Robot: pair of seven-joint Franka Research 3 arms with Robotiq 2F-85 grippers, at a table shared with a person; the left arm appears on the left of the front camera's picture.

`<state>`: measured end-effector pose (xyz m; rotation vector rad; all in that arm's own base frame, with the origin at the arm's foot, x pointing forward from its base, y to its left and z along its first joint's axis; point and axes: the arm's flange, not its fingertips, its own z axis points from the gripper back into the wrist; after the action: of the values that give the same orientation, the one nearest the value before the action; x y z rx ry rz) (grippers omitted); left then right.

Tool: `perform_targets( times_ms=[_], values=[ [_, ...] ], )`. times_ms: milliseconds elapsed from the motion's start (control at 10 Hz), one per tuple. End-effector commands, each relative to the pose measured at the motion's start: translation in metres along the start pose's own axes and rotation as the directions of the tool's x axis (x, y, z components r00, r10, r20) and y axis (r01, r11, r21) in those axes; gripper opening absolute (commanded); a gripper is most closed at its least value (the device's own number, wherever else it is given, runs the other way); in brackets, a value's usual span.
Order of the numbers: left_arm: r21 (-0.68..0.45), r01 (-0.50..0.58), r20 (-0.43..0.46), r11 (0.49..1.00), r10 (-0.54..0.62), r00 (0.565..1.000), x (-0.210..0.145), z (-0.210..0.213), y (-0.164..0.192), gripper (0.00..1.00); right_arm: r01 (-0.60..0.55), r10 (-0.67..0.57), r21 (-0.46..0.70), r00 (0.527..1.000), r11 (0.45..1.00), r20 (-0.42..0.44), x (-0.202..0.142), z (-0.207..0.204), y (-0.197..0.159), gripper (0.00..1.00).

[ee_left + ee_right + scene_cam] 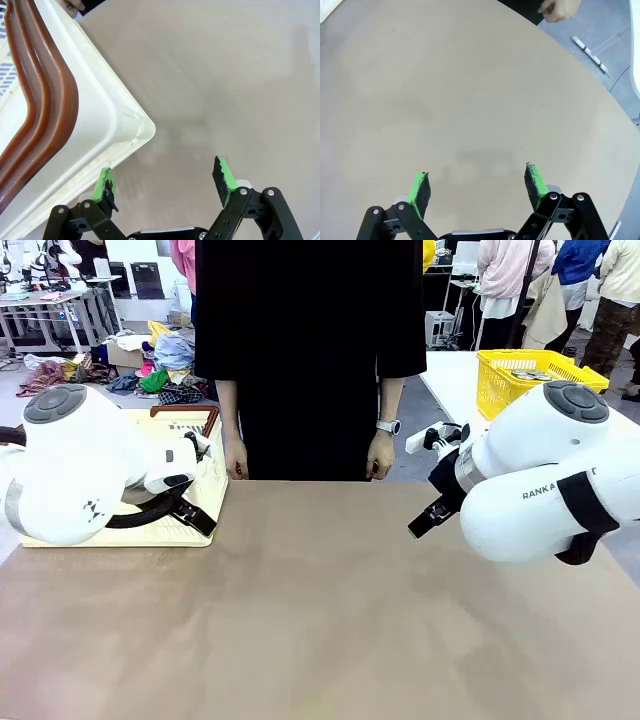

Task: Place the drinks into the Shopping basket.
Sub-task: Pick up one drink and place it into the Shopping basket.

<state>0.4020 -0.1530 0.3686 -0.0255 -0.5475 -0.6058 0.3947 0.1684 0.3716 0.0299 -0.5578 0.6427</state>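
The drinks are out of view. The cream-white Shopping basket (214, 478) with brown handles stands at the table's far left, partly behind my left arm (75, 475). In the left wrist view its corner (107, 117) lies just beyond my left gripper (165, 180), which hangs open over the tabletop with nothing between its green pads; one fingertip (106, 181) sits right at the basket's wall. My right gripper (477, 186) is open too, above bare tabletop, holding nothing. My right arm (540, 480) is raised at the right side.
A person in black (310, 350) stands at the far edge, hands (236, 458) down at the sides; one hand (560, 10) appears in the right wrist view. A yellow mesh basket (520, 375) sits on a white table behind. The brown tabletop (320, 610) spreads between the arms.
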Motion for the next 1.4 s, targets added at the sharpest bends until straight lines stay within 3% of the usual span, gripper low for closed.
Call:
perform_targets(
  times_ms=[0, 1300],
  values=[
    [0.002, -0.002, 0.001, 1.0, 0.002, 1.0, 0.0004, 0.0006, 0.0014, 1.0, 0.0, 0.0, 0.0, 1.0, 1.0, 0.001, 0.0001, 0.0001, 0.0, 1.0],
    [0.002, -0.002, 0.001, 1.0, 0.002, 1.0, 0.0004, 0.0006, 0.0014, 1.0, 0.0, 0.0, 0.0, 1.0, 1.0, 0.001, 0.0001, 0.0001, 0.0, 1.0]
  ],
)
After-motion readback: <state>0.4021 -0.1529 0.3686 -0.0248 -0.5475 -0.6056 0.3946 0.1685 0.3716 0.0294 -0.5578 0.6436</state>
